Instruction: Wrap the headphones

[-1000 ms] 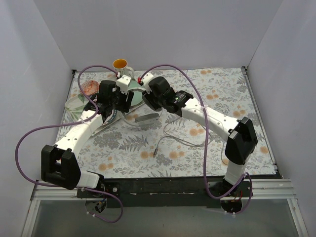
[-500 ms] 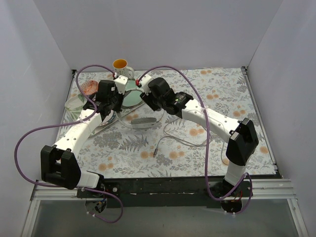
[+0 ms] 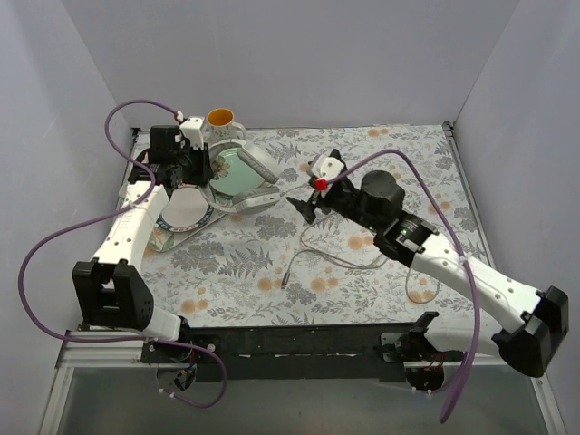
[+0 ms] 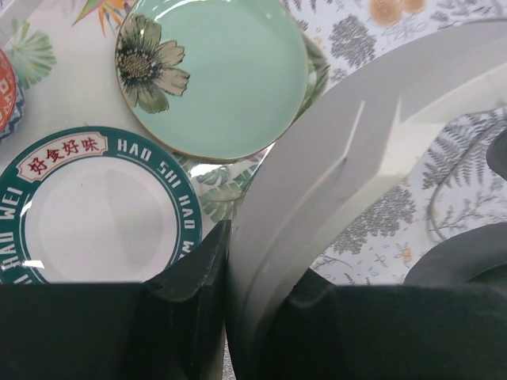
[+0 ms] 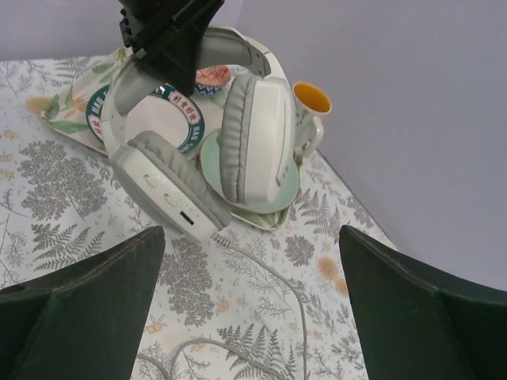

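The light grey headphones (image 3: 252,181) are held tilted in the air at the back left, their earcups over the mint plate (image 3: 228,166). My left gripper (image 3: 201,169) is shut on the curved headband (image 4: 341,150), which fills the gap between its black fingers (image 4: 198,269). From the lower earcup (image 5: 170,186) the thin grey cord (image 3: 317,249) trails over the cloth to a jack plug (image 3: 286,277). My right gripper (image 3: 306,186) hovers just right of the headphones, open wide with nothing in it; the cord (image 5: 295,293) lies under the gap between its fingers (image 5: 79,301).
A white mug with a yellow inside (image 3: 220,119) stands at the back wall. A white plate with a green lettered rim (image 3: 186,211) lies left of the mint plate, and a small patterned bowl (image 5: 211,77) behind it. Grey walls close in the flowered tablecloth (image 3: 408,172).
My left gripper shut on the headband and carried the headphones up and toward the back left. My right gripper opened wide and drew away to the right.
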Controlling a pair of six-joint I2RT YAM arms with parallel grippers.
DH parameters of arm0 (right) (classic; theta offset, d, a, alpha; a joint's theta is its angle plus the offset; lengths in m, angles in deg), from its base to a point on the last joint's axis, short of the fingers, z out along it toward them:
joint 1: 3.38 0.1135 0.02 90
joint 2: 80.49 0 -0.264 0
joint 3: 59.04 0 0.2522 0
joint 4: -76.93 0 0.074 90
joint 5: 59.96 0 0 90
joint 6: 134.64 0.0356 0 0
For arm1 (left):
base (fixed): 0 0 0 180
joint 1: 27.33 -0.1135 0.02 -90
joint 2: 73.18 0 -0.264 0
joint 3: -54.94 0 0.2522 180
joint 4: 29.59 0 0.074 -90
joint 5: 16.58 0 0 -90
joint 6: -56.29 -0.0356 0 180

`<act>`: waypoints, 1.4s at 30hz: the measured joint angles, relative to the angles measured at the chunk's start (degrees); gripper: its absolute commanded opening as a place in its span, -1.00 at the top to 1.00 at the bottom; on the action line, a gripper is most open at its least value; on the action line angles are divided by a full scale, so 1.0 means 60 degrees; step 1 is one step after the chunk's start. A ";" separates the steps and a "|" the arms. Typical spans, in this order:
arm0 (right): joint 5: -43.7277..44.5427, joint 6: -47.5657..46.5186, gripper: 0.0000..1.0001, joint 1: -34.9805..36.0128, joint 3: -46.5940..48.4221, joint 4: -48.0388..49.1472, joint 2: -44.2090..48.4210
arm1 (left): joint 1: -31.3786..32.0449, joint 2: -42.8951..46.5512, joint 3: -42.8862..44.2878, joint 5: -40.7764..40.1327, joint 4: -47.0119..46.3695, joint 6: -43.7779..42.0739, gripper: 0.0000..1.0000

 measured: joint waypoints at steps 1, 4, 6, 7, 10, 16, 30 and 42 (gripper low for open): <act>-0.0248 -0.0058 -0.97 -0.0066 -0.0463 0.0455 0.0481 | -0.0066 0.0000 0.0175 0.0127 0.0102 0.0091 0.89; -0.0729 -0.0186 -0.95 -0.0528 -0.1421 0.1402 0.1220 | -0.0120 0.0004 0.0761 0.0503 0.0262 0.0321 0.90; -0.1049 -0.0175 -0.93 -0.1198 -0.2036 0.1916 0.1257 | -0.0120 0.0055 0.1209 0.0729 0.0404 0.0463 0.89; -0.1239 -0.0131 -0.92 -0.1639 -0.2364 0.2120 0.1184 | -0.0120 0.0087 0.1432 0.0827 0.0499 0.0506 0.89; -0.1443 -0.0022 -0.90 -0.2707 -0.3144 0.2335 0.0776 | -0.0120 0.0219 0.2018 0.1144 0.0860 0.0597 0.90; -0.1978 0.0055 -0.81 -0.3093 -0.3424 0.2433 -0.0357 | -0.0120 0.0525 0.2787 0.1763 0.1479 0.0798 0.89; -0.3031 0.1836 0.21 -0.3053 -0.2900 0.4029 -0.3002 | -0.0120 0.0725 0.3246 0.2313 0.2080 0.1115 0.88; -0.0255 0.1916 0.97 -0.3013 -0.2572 0.3096 -0.2503 | -0.0113 0.1060 0.2259 0.1435 0.1625 0.0543 0.88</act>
